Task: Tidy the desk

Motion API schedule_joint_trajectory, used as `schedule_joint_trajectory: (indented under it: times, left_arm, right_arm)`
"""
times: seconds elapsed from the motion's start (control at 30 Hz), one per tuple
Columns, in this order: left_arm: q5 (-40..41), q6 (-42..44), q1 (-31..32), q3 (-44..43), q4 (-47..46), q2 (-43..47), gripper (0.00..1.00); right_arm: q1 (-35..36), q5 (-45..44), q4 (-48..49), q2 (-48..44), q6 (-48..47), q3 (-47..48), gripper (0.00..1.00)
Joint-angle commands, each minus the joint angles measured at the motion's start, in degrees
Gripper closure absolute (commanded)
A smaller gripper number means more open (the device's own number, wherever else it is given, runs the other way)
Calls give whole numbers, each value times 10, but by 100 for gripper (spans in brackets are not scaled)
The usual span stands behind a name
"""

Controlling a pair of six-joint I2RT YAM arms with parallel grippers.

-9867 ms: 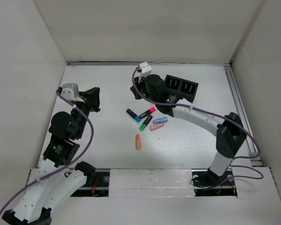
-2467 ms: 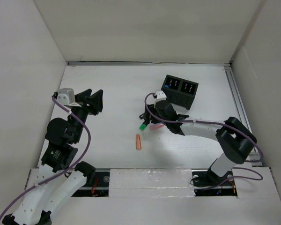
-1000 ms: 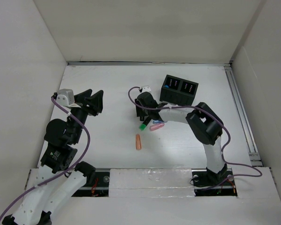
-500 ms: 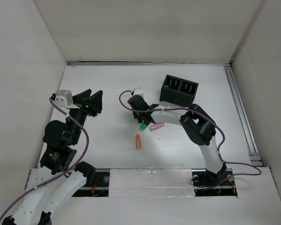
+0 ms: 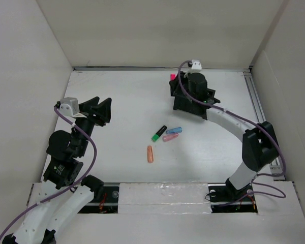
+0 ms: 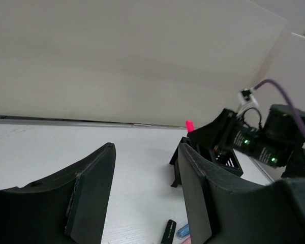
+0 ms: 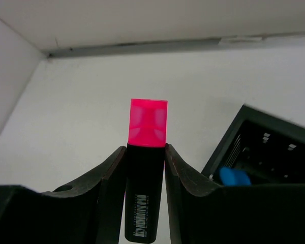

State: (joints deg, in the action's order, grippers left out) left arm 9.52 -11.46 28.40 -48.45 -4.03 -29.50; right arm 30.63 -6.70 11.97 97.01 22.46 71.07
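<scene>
Once my right gripper had closed on the pink highlighter and lifted it out of the cluster at mid-desk, I carried it toward the far edge of the desk. There it hung just beside the black organizer, cap protruding past my fingertips. A blue-capped marker already lay in one compartment. My left gripper remained over the desk's left side, jaws apart and empty. Four pens still lay loose near the middle: a green highlighter, a light blue marker, a pale pink marker and an orange marker. I judged the sorting under way, with a drop into a compartment next.
</scene>
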Motion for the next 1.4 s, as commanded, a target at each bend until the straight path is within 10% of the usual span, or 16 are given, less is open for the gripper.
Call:
schedule_joint_trajectory:
  times: [0.0, 0.97, 1.2, 1.37]
  left_arm:
    - [0, -3, 1, -2, -28, -2, 51]
    - [-3, -2, 1, 0, -30, -5, 52]
    - [-8, -3, 1, -2, -30, -5, 52]
    - [-7, -3, 1, -2, -30, -5, 52]
  right_arm:
    - [-33, -8, 43, -26, -4, -10, 90]
    - [-43, -249, 58, 78, -151, 50, 77]
    - [-14, -264, 58, 35, -131, 2, 41]
    - [-1, -255, 45, -12, -116, -14, 34]
